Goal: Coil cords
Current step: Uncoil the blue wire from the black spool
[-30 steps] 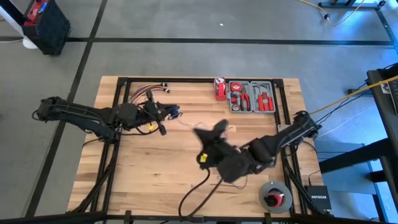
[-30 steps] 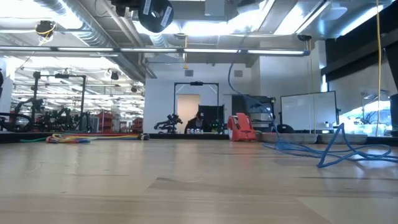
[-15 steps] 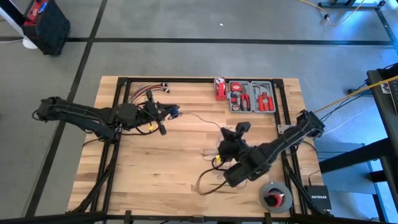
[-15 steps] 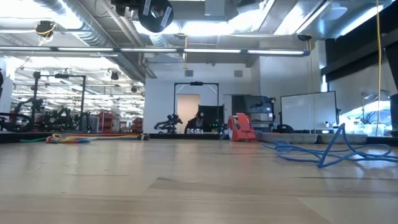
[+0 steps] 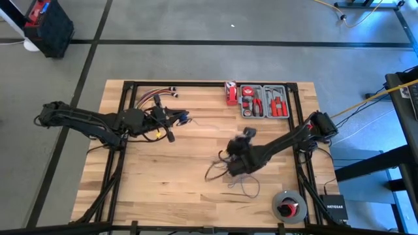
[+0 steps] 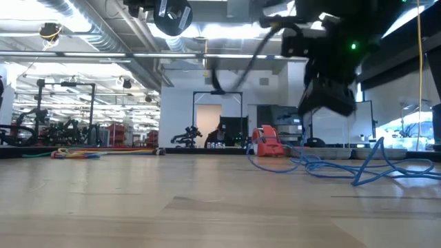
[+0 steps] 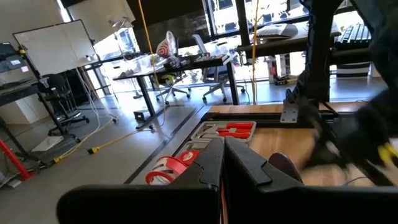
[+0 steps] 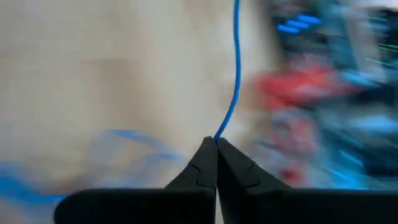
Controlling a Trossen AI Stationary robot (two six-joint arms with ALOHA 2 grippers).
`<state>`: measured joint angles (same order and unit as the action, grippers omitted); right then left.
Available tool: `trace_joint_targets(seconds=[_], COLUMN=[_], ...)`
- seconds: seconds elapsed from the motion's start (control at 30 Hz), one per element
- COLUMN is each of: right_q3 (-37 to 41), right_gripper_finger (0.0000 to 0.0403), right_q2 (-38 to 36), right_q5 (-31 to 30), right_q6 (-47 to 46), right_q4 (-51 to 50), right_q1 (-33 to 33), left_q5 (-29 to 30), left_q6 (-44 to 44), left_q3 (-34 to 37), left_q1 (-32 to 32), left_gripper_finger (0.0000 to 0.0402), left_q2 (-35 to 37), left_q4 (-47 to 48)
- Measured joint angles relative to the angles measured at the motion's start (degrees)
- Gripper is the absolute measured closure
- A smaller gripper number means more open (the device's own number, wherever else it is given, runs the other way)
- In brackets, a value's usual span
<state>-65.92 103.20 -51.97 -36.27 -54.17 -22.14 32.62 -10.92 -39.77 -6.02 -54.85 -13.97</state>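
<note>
The right gripper [image 8: 215,142] is pinching the thin blue cord [image 8: 235,74] between its closed fingertips, and the cord is running straight away from the tips, so it is probably being kept under a light pull so that loops can be laid one over another. In the high view this right gripper [image 5: 236,156] is working over the middle of the wooden table [image 5: 157,189], and several loose loops of the cord [image 5: 219,171] are lying on the wood just beside it, toward the near edge; this seems to be where the coil is being made. In the low view the same cord [image 6: 358,169] is resting in untidy blue curves on the table top, so the coiling looks only partly done. The left gripper [image 5: 177,119] is waiting near the far left part of the table with its fingers [image 7: 211,163] closed together, and a short blue piece is showing at its tip in the high view; whether it is holding that end to anchor it cannot be told. The bundle of red, yellow and white wires [image 5: 151,96] is lying near the far edge beside the left arm, and the tool tray [image 5: 264,102] is sitting at the far edge, both apart from the working area.
</note>
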Motion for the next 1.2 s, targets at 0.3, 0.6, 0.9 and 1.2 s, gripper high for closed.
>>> trace_joint_targets(seconds=[0.3, 0.6, 0.9, 1.2], right_q3=[5.5, -9.1, -13.3, -13.7], right_gripper_finger=[0.0402, 0.0402, 0.0397, 0.03], right_q2=[2.1, 2.8, 2.8, 2.3], right_q5=[28.0, 30.6, 29.3, 27.0], right_q6=[38.3, 56.8, 45.9, 29.6], right_q4=[59.4, 65.5, 50.7, 20.8], right_q1=[0.0, 0.0, 0.1, 0.8], left_q5=[0.0, 0.0, 0.0, 0.0], left_q6=[0.0, 0.0, 0.0, 0.4], left_q3=[0.0, 0.0, 0.0, 0.0], left_q1=[0.0, 0.0, 0.0, 0.1], left_gripper_finger=[0.0396, 0.0396, 0.0396, 0.0396], left_q2=[0.0, 0.0, 0.0, 0.0], left_q4=[-0.2, 0.1, 0.3, 0.3])
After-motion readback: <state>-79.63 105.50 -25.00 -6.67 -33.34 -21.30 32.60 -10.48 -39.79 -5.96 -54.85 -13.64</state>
